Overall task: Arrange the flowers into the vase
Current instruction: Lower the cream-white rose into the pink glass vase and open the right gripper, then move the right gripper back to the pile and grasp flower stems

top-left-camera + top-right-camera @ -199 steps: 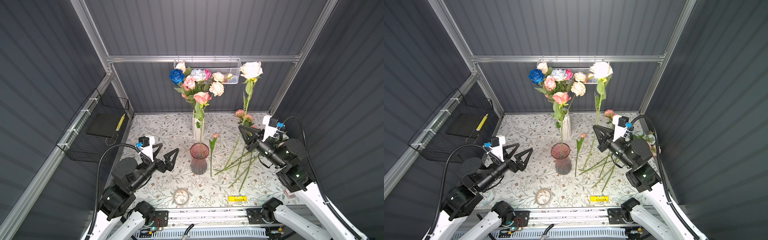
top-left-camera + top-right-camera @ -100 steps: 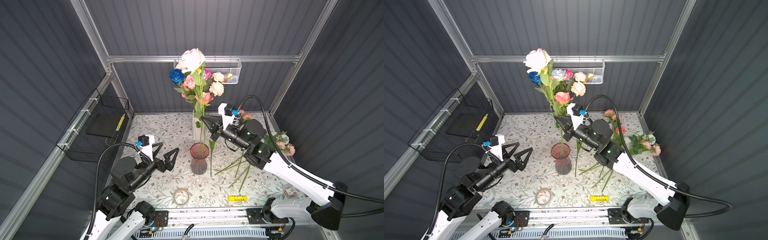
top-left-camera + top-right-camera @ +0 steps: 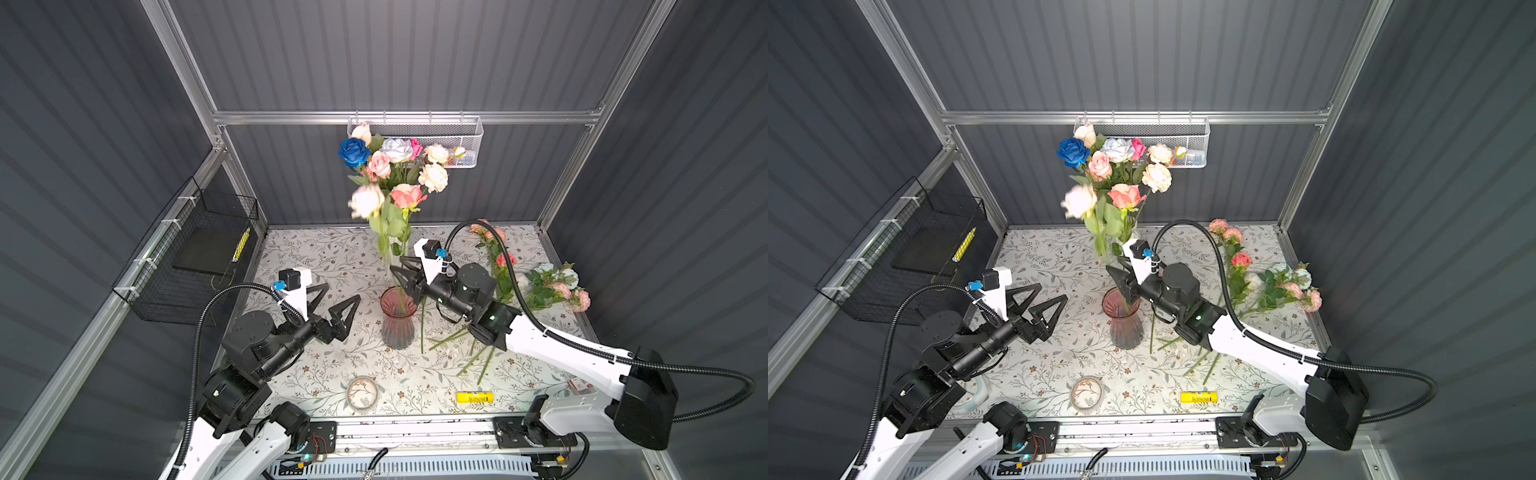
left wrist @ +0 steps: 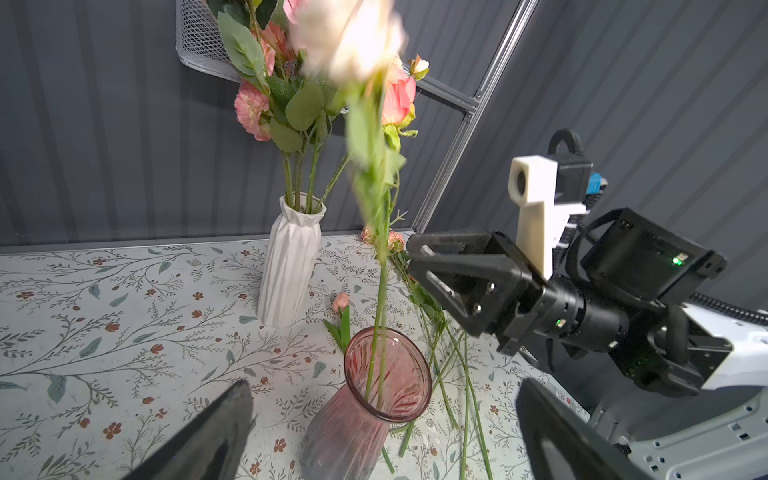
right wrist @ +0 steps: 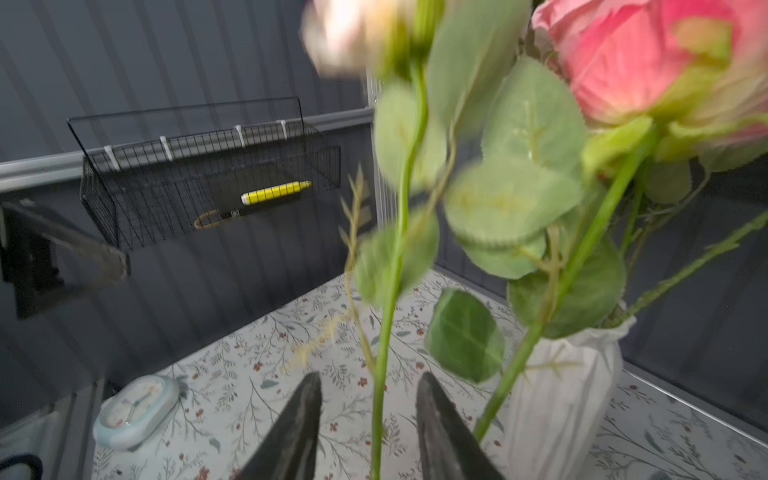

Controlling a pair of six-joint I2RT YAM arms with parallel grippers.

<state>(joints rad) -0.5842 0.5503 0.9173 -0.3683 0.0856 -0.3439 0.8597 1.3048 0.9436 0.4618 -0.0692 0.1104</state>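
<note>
White arms [image 3: 552, 345], black joints [image 3: 473, 286], triangular black hands [image 3: 341, 291], corrugated cables [image 3: 195, 353] (blue connectors [image 3: 441, 252])

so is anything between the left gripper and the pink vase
Nothing visible. Only bare table lies between the left gripper and the pink vase. The right gripper hangs above the vase's far side, jaws apart around the cream rose stem.

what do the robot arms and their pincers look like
The left arm and right arm are white shells with black joints. The left pincer and right pincer each have two black triangular skeleton fingers, a white camera bracket with a blue plug, and a black ribbed cable.
</note>
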